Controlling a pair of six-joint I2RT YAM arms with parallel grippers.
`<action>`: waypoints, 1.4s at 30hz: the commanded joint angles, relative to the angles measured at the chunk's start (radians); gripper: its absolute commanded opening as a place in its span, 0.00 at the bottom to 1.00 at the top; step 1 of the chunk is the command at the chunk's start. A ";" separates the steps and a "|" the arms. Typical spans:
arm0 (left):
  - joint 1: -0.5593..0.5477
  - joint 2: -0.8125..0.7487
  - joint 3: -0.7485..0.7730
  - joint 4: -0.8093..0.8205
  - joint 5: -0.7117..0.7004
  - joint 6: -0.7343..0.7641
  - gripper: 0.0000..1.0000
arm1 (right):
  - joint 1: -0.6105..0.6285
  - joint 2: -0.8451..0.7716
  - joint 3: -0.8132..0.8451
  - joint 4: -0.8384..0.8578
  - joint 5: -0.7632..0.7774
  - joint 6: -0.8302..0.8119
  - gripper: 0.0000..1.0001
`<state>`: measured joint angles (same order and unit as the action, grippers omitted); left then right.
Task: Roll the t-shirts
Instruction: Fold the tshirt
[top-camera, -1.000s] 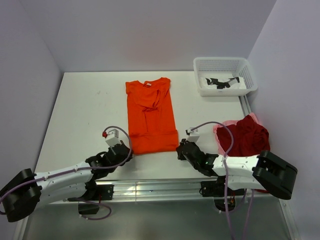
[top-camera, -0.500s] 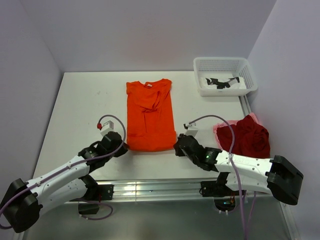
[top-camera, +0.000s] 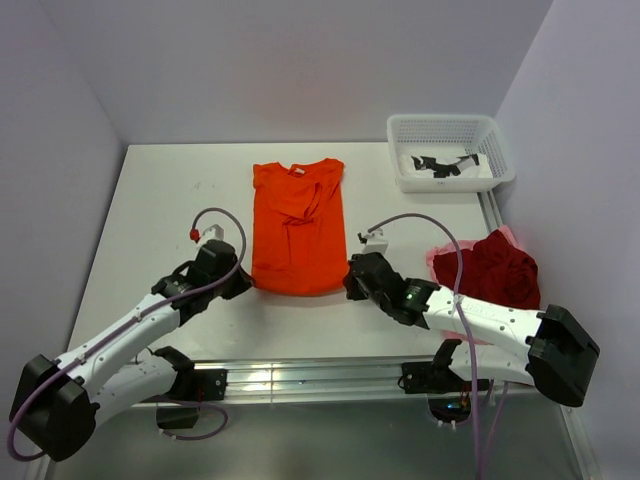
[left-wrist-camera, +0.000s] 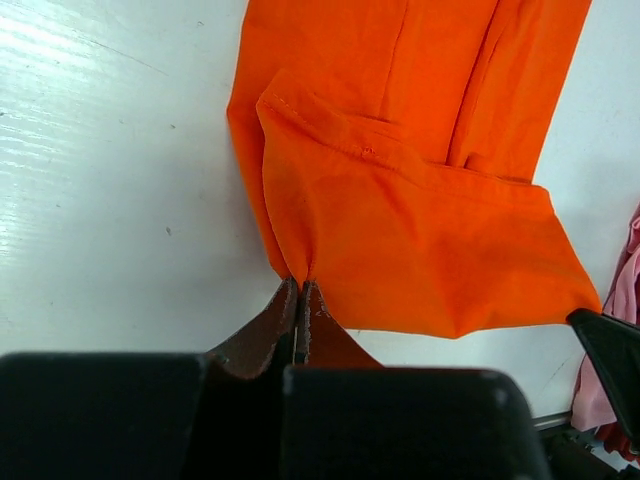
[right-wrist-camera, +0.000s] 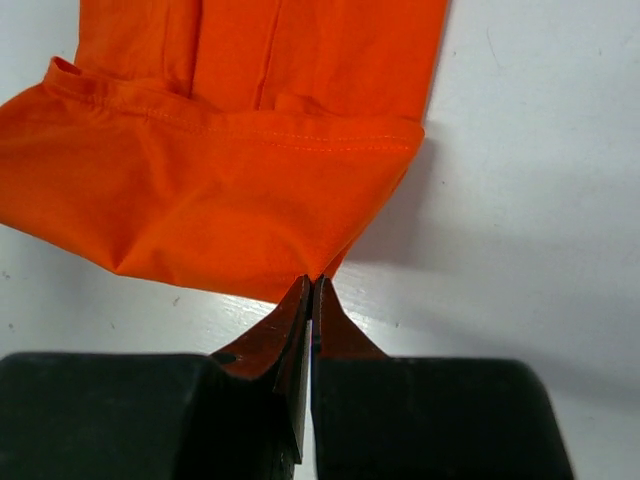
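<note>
From where I stand, a bright orange cloth t-shirt (top-camera: 298, 225) lies flat in the middle of the white table (top-camera: 170, 200). Its collar points toward the far edge, and its lower part is folded back over itself, so a doubled band faces the near edge. The left gripper (top-camera: 244, 284) is clenched on the left corner of that fold, its fingertips (left-wrist-camera: 275, 320) pressed together with orange cloth pinched between them. The right gripper (top-camera: 351, 284) is clamped the same way on the right corner. Near the right edge a dark red cloth t-shirt (top-camera: 497, 270) sits crumpled on a pale pink t-shirt (top-camera: 435, 265). A white plastic mesh basket (top-camera: 455, 183) stands at the far right corner.
</note>
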<state>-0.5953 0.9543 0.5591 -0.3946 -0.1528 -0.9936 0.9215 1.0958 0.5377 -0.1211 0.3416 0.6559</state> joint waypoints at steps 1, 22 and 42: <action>0.046 0.024 0.077 -0.020 0.051 0.059 0.00 | -0.042 0.012 0.073 -0.008 -0.038 -0.058 0.00; 0.307 0.357 0.320 -0.004 0.259 0.205 0.00 | -0.254 0.277 0.326 -0.043 -0.254 -0.194 0.00; 0.365 0.682 0.551 0.039 0.302 0.251 0.00 | -0.389 0.486 0.450 0.009 -0.297 -0.203 0.00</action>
<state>-0.2375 1.6176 1.0615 -0.3779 0.1467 -0.7692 0.5579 1.5669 0.9390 -0.1421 0.0376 0.4702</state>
